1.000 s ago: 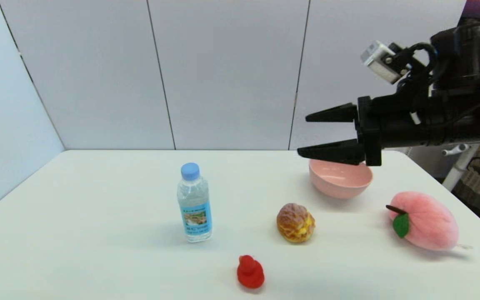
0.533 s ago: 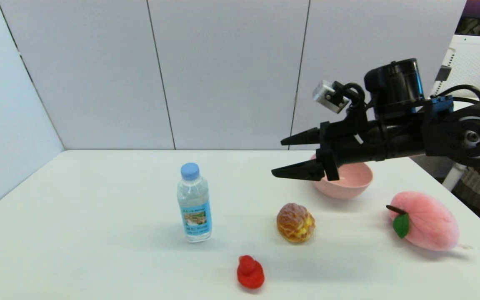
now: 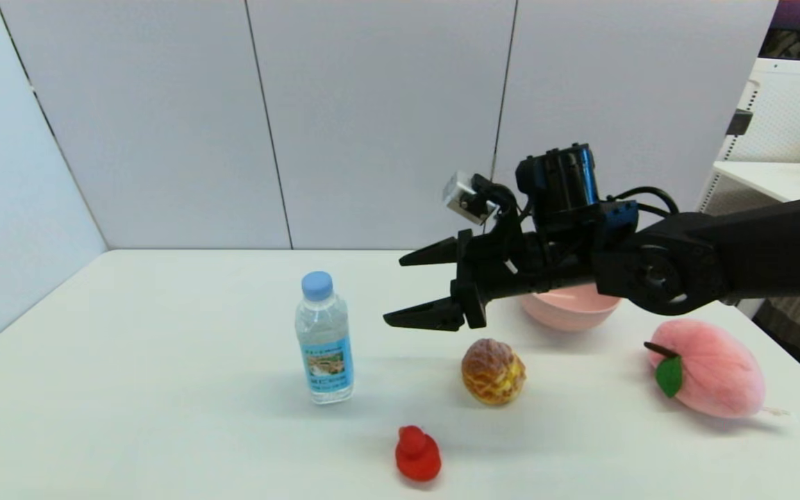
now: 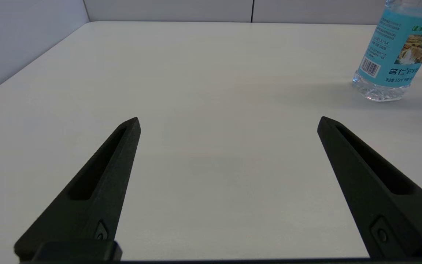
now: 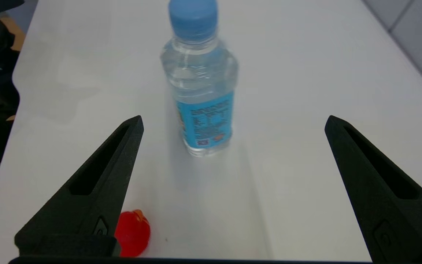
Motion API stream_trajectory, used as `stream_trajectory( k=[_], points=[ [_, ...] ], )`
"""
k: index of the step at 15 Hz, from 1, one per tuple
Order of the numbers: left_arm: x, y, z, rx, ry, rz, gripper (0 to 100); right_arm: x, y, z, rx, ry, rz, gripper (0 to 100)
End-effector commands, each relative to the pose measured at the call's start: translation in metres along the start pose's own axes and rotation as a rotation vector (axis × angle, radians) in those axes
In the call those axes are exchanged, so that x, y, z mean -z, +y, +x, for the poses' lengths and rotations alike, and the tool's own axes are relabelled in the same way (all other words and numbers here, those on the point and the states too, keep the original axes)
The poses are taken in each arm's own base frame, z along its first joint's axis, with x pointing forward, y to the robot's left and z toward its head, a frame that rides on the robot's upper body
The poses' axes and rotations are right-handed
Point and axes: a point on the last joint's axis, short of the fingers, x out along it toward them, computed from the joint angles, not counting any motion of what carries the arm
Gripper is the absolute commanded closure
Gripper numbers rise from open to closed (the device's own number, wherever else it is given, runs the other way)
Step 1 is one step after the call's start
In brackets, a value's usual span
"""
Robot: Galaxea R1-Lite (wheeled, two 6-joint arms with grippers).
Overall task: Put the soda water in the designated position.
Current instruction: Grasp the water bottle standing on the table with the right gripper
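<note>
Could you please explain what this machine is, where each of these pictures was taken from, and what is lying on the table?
This is a robot with two arms, each ending in a two-fingered pincer. The wide picture comes from a camera on its head, looking down at the white table. The other two come from cameras on the wrists, looking out between each pincer's black fingers.

On the table stand a soda water bottle, a pink bowl, a bread-like pastry, a small red toy and a plush peach.

The right pincer is open and reaches towards the bottle, which shows between its fingers in the right wrist view. The left pincer is open too, low over bare table. Nothing is held.
</note>
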Motion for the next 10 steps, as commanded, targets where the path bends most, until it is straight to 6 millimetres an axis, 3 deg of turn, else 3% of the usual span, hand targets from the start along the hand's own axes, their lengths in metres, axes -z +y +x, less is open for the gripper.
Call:
stream_trajectory(
  k=[1,4,10],
  points=[
    [0.0,0.0,0.0,0.0,0.001,-0.001,0,0.003,0.017,0.029,-0.081,-0.001,-0.021,0],
    [0.0,0.0,0.0,0.0,0.001,-0.001,0,0.012,0.019,0.052,-0.109,-0.017,-0.048,0],
    [0.0,0.0,0.0,0.0,0.001,-0.001,0,0.021,0.01,0.074,-0.117,-0.006,-0.037,0]
  ],
)
